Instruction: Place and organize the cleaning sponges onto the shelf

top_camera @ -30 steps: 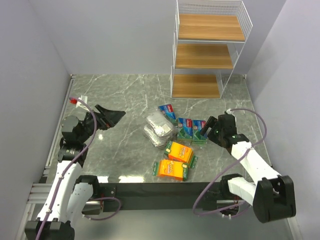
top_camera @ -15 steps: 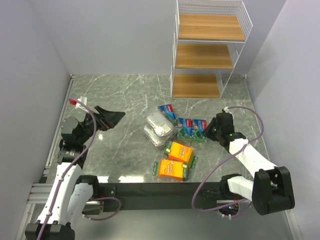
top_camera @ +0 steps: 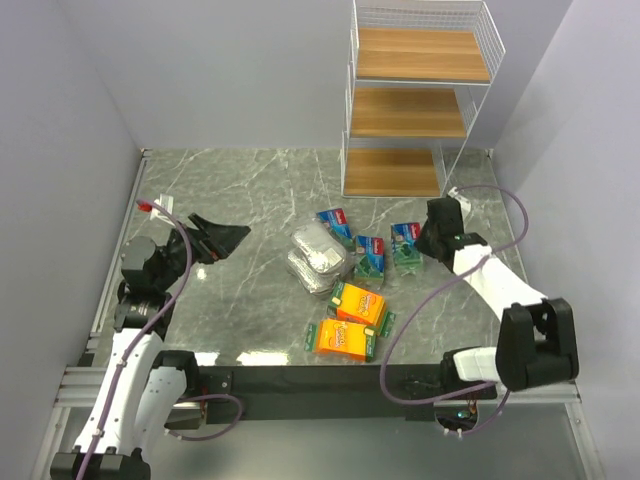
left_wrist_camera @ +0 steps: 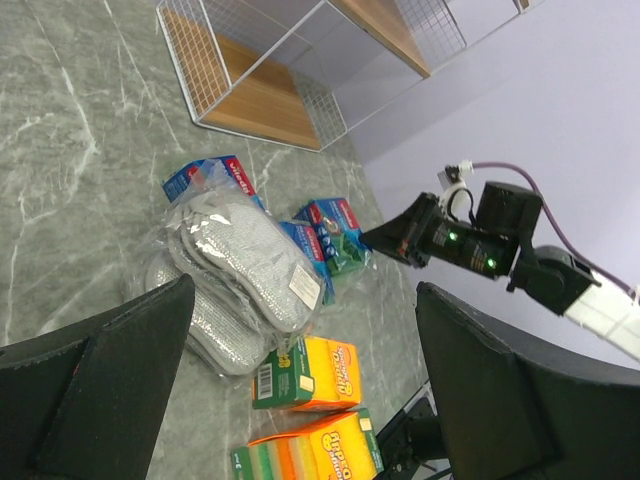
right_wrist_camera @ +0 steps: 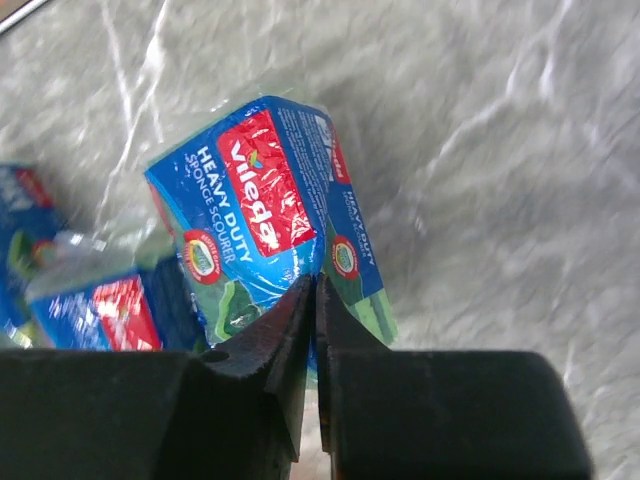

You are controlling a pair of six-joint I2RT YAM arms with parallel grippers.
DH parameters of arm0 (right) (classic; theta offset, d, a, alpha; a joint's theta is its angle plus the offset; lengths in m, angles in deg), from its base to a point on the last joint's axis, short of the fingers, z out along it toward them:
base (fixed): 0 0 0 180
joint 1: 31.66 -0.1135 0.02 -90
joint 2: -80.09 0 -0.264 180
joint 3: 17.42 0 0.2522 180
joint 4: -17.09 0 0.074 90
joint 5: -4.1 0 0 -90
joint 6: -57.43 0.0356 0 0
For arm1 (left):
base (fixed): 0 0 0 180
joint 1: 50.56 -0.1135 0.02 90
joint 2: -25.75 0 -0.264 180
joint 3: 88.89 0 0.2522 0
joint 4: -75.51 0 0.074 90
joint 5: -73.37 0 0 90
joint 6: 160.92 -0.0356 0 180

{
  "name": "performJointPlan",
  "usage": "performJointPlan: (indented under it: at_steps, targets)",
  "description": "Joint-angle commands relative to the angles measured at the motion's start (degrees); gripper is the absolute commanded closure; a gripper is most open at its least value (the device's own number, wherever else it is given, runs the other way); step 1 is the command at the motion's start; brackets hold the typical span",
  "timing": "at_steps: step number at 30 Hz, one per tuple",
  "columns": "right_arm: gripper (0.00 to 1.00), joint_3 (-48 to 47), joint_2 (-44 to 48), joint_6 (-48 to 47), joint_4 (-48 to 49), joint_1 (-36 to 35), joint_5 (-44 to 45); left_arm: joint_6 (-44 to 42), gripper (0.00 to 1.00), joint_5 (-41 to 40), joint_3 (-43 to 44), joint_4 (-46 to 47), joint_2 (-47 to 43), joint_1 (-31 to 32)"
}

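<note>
While the right gripper [right_wrist_camera: 313, 290] has its jaws clenched on the near edge of a blue-and-green pack [right_wrist_camera: 270, 215], with only a hairline gap between the fingers, the pack is held label up and skewed. I can't tell whether it is clear of the table [top_camera: 250, 190] or dragging on it. In the top view this held pack [top_camera: 406, 243] is at the right end of the pile, in front of the shelf [top_camera: 420, 100] but well short of it.

The left gripper [top_camera: 225, 238] has its jaws released and spread wide. It grips nothing, sits to the left well apart from the pile, and points towards it.

Moving outward from the grasp:
- The second blue-and-green pack [top_camera: 370, 256] is just left of the held one. In the right wrist view the two look close, and contact is unclear.
- The third blue-and-green pack [top_camera: 336, 224] is further left, against the silvery grey packs.
- The two silvery grey packs [top_camera: 318, 258] are overlapped in clear wrap at the left end of the pile.
- The two orange packs [top_camera: 352, 320] are nearest the arm bases, one behind the other and just beside each other.

The shelf is a three-tier white wire rack with wooden boards, standing at the far right of the table against the back wall. All seven packs are on the marble, outside the shelf.
</note>
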Motion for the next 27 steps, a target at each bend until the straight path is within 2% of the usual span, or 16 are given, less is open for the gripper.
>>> performJointPlan:
  at_steps: [1,2,4,5,6,9,14,17,20,21,27]
  targets:
    - [0.87,-4.9,-4.7,-3.0,-2.4,0.4,5.1,-0.8,0.0,0.4,0.1,0.1,-1.3,0.2]
    - [0.86,-6.0,-5.6,-3.1,-2.5,0.3,5.2,-0.9,0.01,0.4,0.2,0.0,-1.4,0.2]
    - [0.78,-6.9,-7.5,-3.1,-2.8,0.5,5.6,-1.0,0.01,0.4,0.5,-0.5,-1.8,0.2]
    - [0.71,-7.6,-7.9,-2.7,-3.3,0.4,6.4,-1.2,0.0,0.3,0.7,-0.9,-1.8,0.2]
    - [0.56,-7.9,-8.0,-2.3,-3.6,0.4,7.0,-1.3,0.01,0.2,0.8,-1.0,-2.0,0.2]
    - [0.38,-9.5,-6.7,-1.3,-4.9,0.4,10.1,-1.2,0.01,0.2,0.6,-0.9,-2.1,0.2]
    - [0.31,-10.0,-1.1,3.1,-8.8,0.5,15.0,-0.4,0.01,0.9,0.8,-0.3,-2.0,0.2]
    - [0.31,-7.1,3.8,7.8,-9.7,0.4,12.4,-0.3,0.01,0.6,0.8,-0.1,-2.3,0.2]
    - [0.31,-1.7,8.2,12.7,-7.5,0.4,3.4,-0.2,0.0,0.8,0.6,0.3,-2.4,0.2]
    - [0.31,-0.2,9.7,13.9,-6.4,0.4,-2.1,-0.2,0.0,0.8,0.5,0.4,-2.2,0.2]
    - [0.28,9.9,14.1,25.5,-0.1,0.4,-14.0,0.0,0.01,0.9,0.0,0.3,-2.3,0.2]
